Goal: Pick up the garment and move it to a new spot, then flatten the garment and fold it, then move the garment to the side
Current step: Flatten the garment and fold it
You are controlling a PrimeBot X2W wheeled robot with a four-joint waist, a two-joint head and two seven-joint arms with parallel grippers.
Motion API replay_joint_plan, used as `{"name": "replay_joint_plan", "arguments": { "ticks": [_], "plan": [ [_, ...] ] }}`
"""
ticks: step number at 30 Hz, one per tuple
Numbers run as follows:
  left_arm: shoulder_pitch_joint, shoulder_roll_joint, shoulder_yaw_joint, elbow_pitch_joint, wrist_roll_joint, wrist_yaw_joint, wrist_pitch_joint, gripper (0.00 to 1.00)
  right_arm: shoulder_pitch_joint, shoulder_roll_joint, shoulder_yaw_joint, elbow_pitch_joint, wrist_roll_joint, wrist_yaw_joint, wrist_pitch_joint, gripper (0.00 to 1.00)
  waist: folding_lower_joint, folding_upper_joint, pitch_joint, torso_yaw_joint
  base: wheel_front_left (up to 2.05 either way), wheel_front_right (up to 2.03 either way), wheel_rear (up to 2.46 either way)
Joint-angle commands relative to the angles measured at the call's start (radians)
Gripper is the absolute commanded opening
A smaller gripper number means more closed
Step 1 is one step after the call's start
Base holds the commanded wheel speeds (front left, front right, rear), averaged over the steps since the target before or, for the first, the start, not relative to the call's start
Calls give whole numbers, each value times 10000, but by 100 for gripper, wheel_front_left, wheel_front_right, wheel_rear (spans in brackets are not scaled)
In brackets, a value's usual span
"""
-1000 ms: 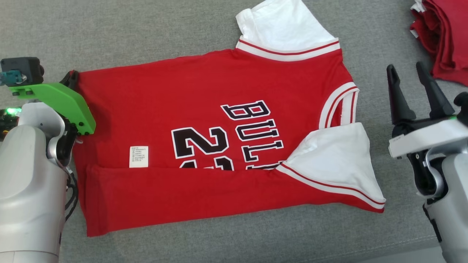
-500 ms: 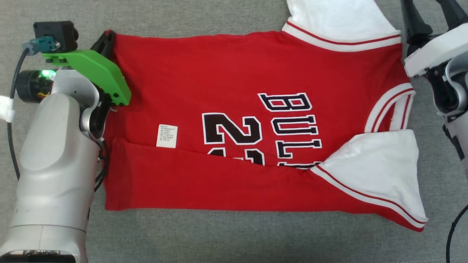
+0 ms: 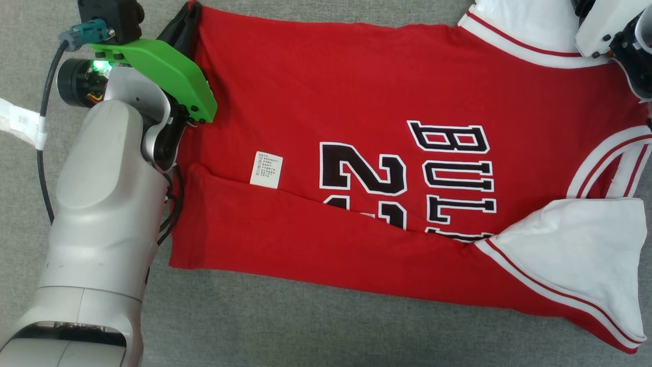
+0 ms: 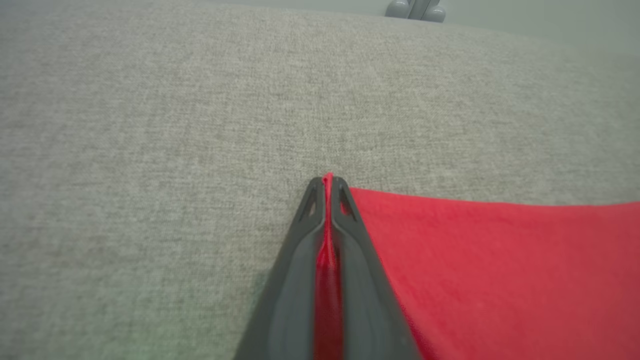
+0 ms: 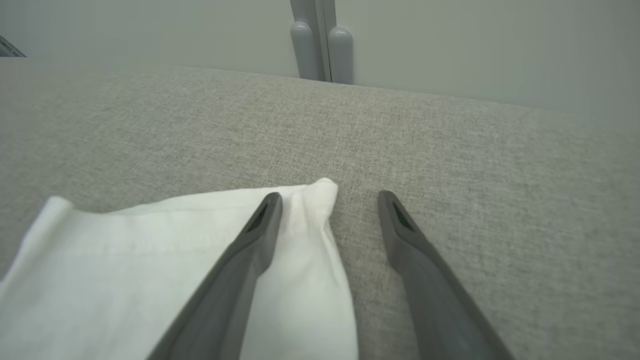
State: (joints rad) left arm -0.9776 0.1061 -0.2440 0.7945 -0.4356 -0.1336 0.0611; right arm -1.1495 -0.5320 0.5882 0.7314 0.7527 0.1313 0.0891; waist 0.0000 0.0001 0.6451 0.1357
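The garment (image 3: 331, 86) is a red basketball jersey with white sleeves and black lettering, spread on the grey cushion with its near long edge folded over. My left gripper (image 4: 327, 186) is shut on the jersey's far left hem corner (image 4: 327, 250), red cloth pinched between the fingers; in the head view it is at the corner (image 3: 189, 20). My right gripper (image 5: 330, 200) is open over the far white sleeve (image 5: 150, 260); its edge lies between the two fingers. In the head view the right wrist (image 3: 616, 35) is at the top right.
Grey cushion (image 3: 316, 331) surrounds the jersey, with bare fabric in front and to the left. A pale wall with a grey hinge-like fitting (image 5: 322, 45) stands behind the cushion's far edge.
The head camera has moved, shifting the whole scene rightward and up. My left gripper stays shut on the hem corner. My right gripper has gone up to the far white sleeve.
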Motion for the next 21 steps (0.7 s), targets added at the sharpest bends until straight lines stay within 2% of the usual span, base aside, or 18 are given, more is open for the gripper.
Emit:
{"name": "replay_joint_plan", "arguments": {
  "ticks": [1,2,3,6,10,17,21],
  "plan": [
    [277,178,-13,578,-51,136,185,0,-37,-55,273,167,144,-13,285,46,0,-1,23,23,0,0,0],
    [266,178,-35,629,-71,142,162,0,-83,-75,389,206,243,-13,414,32,0,-1,16,19,0,0,0],
    [244,176,-69,674,-106,143,163,0,-140,-117,547,224,359,-13,544,0,0,-1,8,13,0,0,0],
    [169,179,-142,762,-186,125,28,0,-358,-326,834,106,583,-17,407,0,0,-1,-16,-10,0,0,0],
    [213,269,-194,607,-269,105,-429,0,-352,-586,905,-163,909,-17,-536,0,0,-1,-219,-65,0,0,0],
    [389,718,-152,-172,-295,62,-1131,0,426,-1201,983,-1138,1448,-17,-2097,0,0,-1,-884,-350,0,0,0],
    [795,1013,-140,-833,-352,60,-1067,0,962,-1501,974,-1779,1563,-17,-2702,0,0,-1,-1266,-594,0,0,0]
  ]
}}
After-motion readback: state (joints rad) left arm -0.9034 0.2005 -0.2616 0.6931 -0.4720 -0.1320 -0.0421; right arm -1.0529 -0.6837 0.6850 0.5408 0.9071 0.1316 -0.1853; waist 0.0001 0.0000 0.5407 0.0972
